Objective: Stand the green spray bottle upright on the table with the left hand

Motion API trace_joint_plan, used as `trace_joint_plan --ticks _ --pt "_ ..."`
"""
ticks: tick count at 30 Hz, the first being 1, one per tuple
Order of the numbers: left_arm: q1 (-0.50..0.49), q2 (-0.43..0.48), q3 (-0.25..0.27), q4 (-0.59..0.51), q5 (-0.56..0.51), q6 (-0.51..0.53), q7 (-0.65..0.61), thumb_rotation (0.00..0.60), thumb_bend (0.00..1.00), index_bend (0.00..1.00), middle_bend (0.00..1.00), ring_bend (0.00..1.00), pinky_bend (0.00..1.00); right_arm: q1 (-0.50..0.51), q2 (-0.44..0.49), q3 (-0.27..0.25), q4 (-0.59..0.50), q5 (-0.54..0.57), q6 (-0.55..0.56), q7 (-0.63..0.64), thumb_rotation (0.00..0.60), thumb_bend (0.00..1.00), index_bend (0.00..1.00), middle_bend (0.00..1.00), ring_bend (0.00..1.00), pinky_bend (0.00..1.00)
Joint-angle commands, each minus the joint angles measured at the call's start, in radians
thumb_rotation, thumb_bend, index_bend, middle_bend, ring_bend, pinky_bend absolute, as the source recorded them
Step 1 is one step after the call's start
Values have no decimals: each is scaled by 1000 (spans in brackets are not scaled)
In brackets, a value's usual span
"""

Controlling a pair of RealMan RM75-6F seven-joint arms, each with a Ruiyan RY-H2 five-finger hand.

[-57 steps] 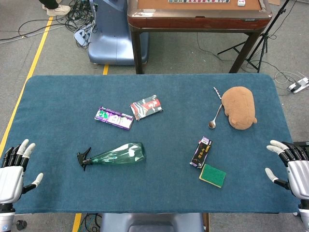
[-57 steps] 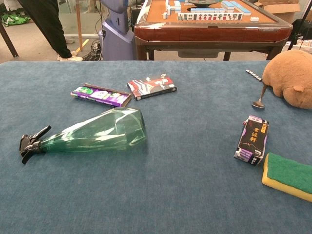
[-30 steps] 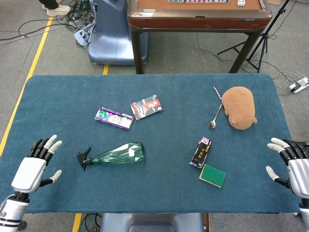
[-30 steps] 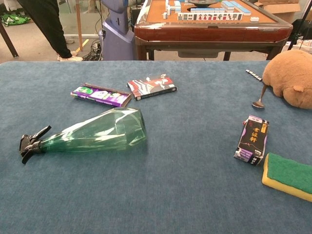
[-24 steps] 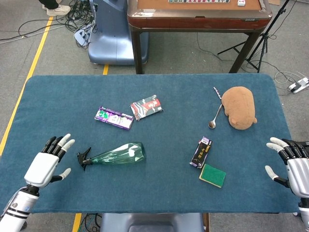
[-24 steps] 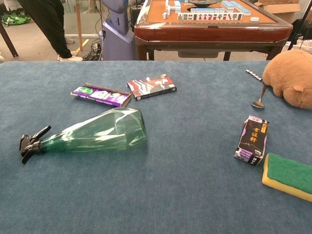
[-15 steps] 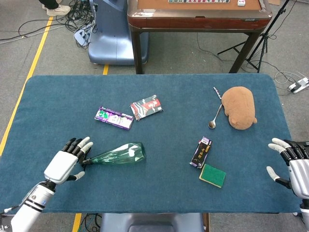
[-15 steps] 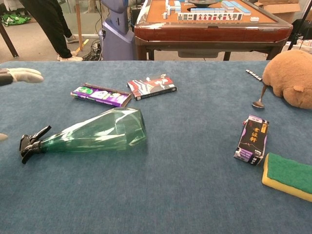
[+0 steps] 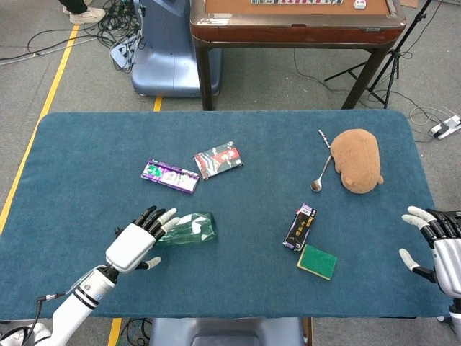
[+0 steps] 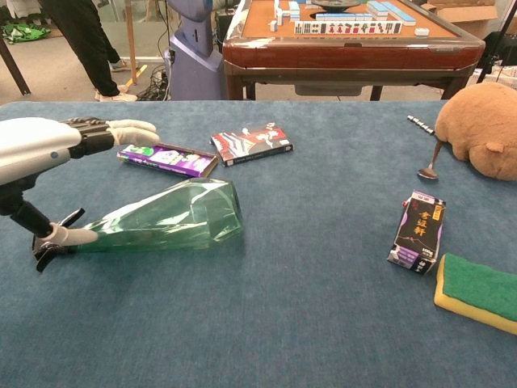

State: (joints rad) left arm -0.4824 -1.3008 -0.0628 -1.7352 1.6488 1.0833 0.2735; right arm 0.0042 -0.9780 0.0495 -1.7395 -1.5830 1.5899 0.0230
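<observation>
The green spray bottle [image 10: 161, 218] is lying on its side, nozzle toward nine o'clock, while the left hand [image 9: 137, 241] is being held spread above its neck; light, slick plastic, likely best gripped mid-body

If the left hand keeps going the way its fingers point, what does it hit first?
Probably the green bottle: the left hand hovers open over its neck, fingers toward the wide base. Height above it is unclear.
</observation>
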Motion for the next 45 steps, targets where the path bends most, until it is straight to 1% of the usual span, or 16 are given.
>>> trace_joint_plan --ticks 1,3,5,8,11,16,21,28,31,33,35,36,37,40,41,45 --pt "-47 -10 11 7 80 2 -69 600 222 149 38 0 0 -2 0 -1 1 2 1 0 600 252 293 232 150 176" --pt "-72 -11 18 11 112 -5 -101 600 222 199 82 0 0 -4 0 -2 1 2 3 1 600 252 293 232 150 176" --pt "-100 -6 27 3 129 -33 -125 600 222 226 106 0 0 -6 0 -2 2 2 4 1 600 252 293 232 150 176" --pt "-150 17 41 -22 130 -109 -165 600 222 236 118 0 0 -7 0 -2 4 6 3 2 600 253 293 232 150 176" --pt "-186 9 31 -26 111 -155 -157 600 222 233 125 0 0 -5 -2 -2 6 10 -2 3 600 252 293 232 150 176" --pt "-238 -27 13 -5 76 -219 -123 600 222 216 124 0 0 -2 -2 0 7 9 -6 3 600 253 293 232 150 176" --pt "-283 -65 -8 20 26 -282 -57 600 222 196 124 0 0 1 -3 1 5 11 -12 3 600 252 293 232 150 176" --pt "-328 -116 -37 73 -95 -359 57 600 217 192 124 0 0 1 -1 2 1 12 -12 -3 600 253 293 232 150 176" --pt "-345 -131 -53 90 -187 -396 122 543 204 190 124 0 0 0 -2 1 1 14 -13 -4 600 253 293 232 150 176" --pt "-356 -138 -66 100 -254 -407 168 451 196 190 124 0 0 -1 -2 1 0 14 -12 -5 600 252 293 232 150 176" --pt "-366 -142 -75 111 -320 -409 218 372 189 190 124 0 0 -2 -2 1 -1 14 -10 -7 600 253 293 232 150 176" --pt "-370 -142 -76 115 -352 -410 242 350 184 189 124 0 0 -2 -1 1 -1 15 -11 -8 600 252 293 232 150 176" --pt "-378 -140 -77 119 -396 -412 275 342 182 189 124 0 0 -2 -1 1 -1 16 -11 -8 600 253 293 232 150 176" --pt "-396 -131 -72 124 -513 -399 360 266 171 189 124 0 0 -2 -1 2 -1 18 -11 -8 600 253 293 232 150 176" --pt "-401 -128 -69 124 -547 -391 382 252 170 189 125 0 0 -2 -1 2 0 19 -12 -8 600 253 293 232 150 176" --pt "-427 -118 -54 129 -680 -346 474 241 169 193 124 0 0 0 -3 3 2 22 -17 -6 600 253 293 232 150 176"
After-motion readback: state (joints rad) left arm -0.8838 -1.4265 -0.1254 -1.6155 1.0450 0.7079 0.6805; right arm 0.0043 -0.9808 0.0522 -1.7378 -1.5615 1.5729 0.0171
